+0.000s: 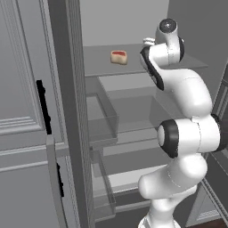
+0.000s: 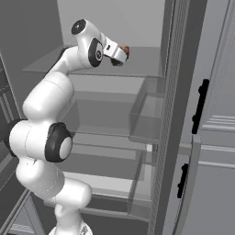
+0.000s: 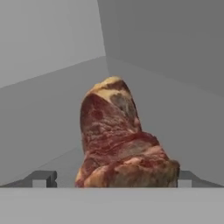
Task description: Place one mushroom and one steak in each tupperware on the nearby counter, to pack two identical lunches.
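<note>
Reaching into an open refrigerator, the white arm [image 2: 46,137] rises from the 6 o'clock edge of the right base view and bends toward 12 o'clock. Nearest the base, clear door bins [image 2: 149,119] project from the open door [image 2: 206,137] at 3 o'clock; their rims narrow the passage beside the arm's elbow. Beyond them, the lower shelves [image 2: 105,131] stand bare, with free room above each. At the upper shelf [image 2: 142,62], the gripper [image 2: 120,54] pinches a steak [image 3: 120,144]; in the hand view its two finger tips [image 3: 41,178] sit at 8 and 4 o'clock, one on either flank of the meat, which stands on edge between them. Whether this steak touches the shelf cannot be told. Farther along the same shelf, at 8 o'clock from the wrist in the left base view, a second steak [image 1: 119,57] lies flat, well apart from the gripper and short of the back wall [image 1: 120,20].
</note>
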